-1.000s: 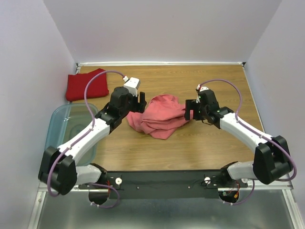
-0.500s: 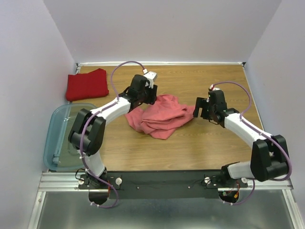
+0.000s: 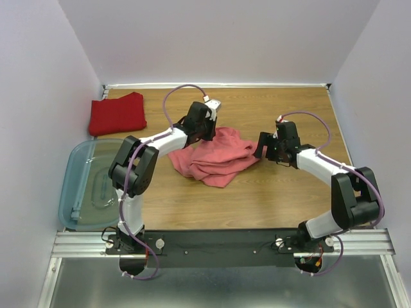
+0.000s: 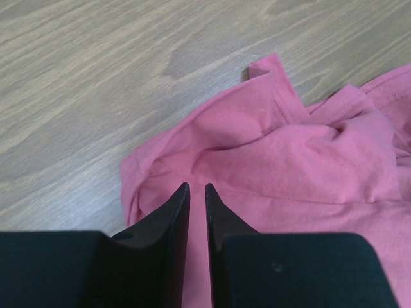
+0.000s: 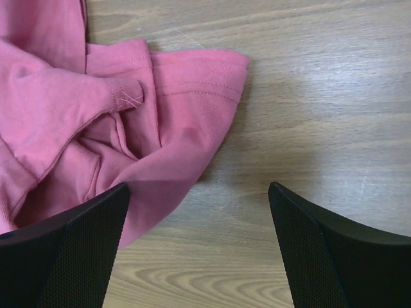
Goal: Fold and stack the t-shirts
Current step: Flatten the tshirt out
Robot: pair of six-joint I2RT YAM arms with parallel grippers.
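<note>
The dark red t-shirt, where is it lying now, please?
In the top view, the dark red t-shirt lies in the far-left corner of the table, beyond the plastic bin.

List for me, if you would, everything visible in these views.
Pink shirt: 1, salmon-pink, crumpled mid-table between the grippers.
Red shirt: 1, deep red, folded, far-left corner.
Bin: 1, clear bluish, table's left near side.
Table: 1, brown wood, under everything.
Arms: 2, white and black, left and right, reaching in from the near edge.
Left gripper: 1, black, jaws nearly together on the pink shirt's far-left part; grip unclear.
Right gripper: 1, black, open, over the pink shirt's right edge.
</note>
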